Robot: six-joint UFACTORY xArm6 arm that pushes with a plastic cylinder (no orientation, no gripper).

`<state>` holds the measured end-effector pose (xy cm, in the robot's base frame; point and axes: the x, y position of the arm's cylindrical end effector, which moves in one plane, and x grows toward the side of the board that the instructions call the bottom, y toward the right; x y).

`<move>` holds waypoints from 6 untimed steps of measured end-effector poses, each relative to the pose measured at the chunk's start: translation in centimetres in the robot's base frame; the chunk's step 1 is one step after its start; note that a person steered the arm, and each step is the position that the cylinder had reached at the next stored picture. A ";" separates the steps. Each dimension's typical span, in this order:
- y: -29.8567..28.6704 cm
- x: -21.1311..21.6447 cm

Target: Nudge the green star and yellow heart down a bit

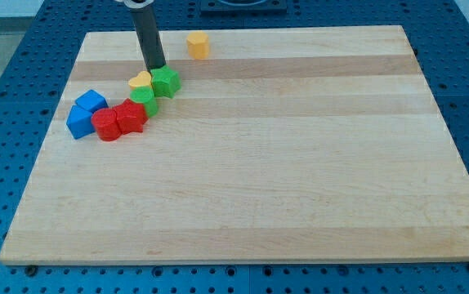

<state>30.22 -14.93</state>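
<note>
- my tip (157, 69), the lower end of the straight dark rod, rests on the pale wooden tabletop (283, 163) at the view's upper left; this end effector is a plain rod with nothing to open, close or hold.
- the tip sits just above the small yellow heart block (140, 80) and the green star block (166, 82), about touching both.
- the heart lies against the star's left side.
- a second green block (144, 100) sits just below them, shape unclear.
- two red blocks (119, 122) and two blue blocks (85, 113) cluster further down-left.
- a yellow-orange block (198, 44) stands apart near the top edge.
</note>
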 end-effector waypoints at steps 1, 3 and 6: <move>0.7 -0.7; 4.2 -1.5; 3.6 1.9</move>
